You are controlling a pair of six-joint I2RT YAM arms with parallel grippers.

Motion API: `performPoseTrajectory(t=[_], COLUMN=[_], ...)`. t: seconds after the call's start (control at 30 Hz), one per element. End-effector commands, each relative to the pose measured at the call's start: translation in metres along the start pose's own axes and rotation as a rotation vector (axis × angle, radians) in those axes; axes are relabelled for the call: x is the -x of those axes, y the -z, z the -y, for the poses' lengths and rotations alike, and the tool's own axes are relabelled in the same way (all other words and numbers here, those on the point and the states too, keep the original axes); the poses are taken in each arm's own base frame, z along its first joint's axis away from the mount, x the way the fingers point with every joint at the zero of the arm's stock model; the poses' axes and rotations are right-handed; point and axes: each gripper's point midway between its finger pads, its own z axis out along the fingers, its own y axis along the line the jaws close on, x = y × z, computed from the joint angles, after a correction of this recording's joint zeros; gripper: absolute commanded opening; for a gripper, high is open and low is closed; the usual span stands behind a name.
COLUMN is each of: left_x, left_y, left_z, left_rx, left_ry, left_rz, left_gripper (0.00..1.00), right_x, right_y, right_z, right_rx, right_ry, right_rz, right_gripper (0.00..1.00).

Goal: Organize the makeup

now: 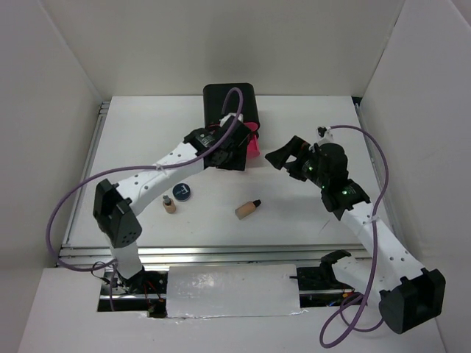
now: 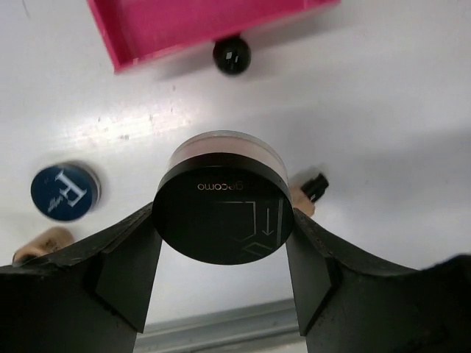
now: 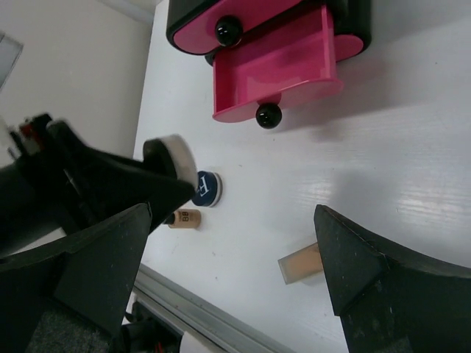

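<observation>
My left gripper (image 1: 234,156) is shut on the black round compact (image 2: 222,198), held above the table just in front of the open pink drawer (image 2: 199,26). The compact also shows in the right wrist view (image 3: 171,153). The blue-lidded compact (image 1: 181,193) lies on the table, with one beige black-capped bottle (image 1: 170,205) beside it. The other bottle (image 1: 249,209) lies alone at mid-table. My right gripper (image 1: 283,158) is open and empty, right of the drawer, above the table. No white sachets are in view.
The black box (image 1: 229,103) stands at the back centre, its lowest pink drawer (image 3: 276,70) pulled out, with black ball knobs (image 3: 268,115). White walls enclose the table. A metal rail (image 1: 221,254) runs along the near edge.
</observation>
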Motion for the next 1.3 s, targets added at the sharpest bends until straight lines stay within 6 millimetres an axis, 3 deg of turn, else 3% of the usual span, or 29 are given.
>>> performPoseTrajectory(t=[0.0,0.17,0.4,0.57,0.9,1.13,1.27], left_x=[0.015,0.049,0.094,0.097,0.093,0.091,0.085], left_y=[-0.029,-0.059,-0.06,-0.06,-0.085,-0.095,-0.105], left_z=[-0.013,-0.012,-0.019,-0.022,-0.028,-0.029,-0.032], left_rx=[0.105,0.148,0.15,0.141,0.136,0.146,0.149], left_ry=[-0.061,-0.012,0.071,0.065,0.068,0.068,0.077], left_rz=[0.003,0.078,0.203,0.215,0.241,0.224,0.2], left_gripper=[0.28,0.26,0.28,0.29,0.29,0.38,0.34], right_x=[0.024,0.034,0.039,0.035,0.038,0.037,0.034], right_y=[0.012,0.022,0.026,0.024,0.026,0.027,0.028], right_z=[-0.019,-0.03,-0.036,-0.032,-0.04,-0.043,-0.042], right_rx=[0.032,0.053,0.056,0.05,0.073,0.089,0.091], right_ry=[0.007,0.034,0.049,0.046,0.056,0.053,0.053], right_rz=[0.056,0.069,0.069,0.063,0.062,0.057,0.055], right_gripper=[1.0,1.0,1.0,1.0,1.0,1.0,1.0])
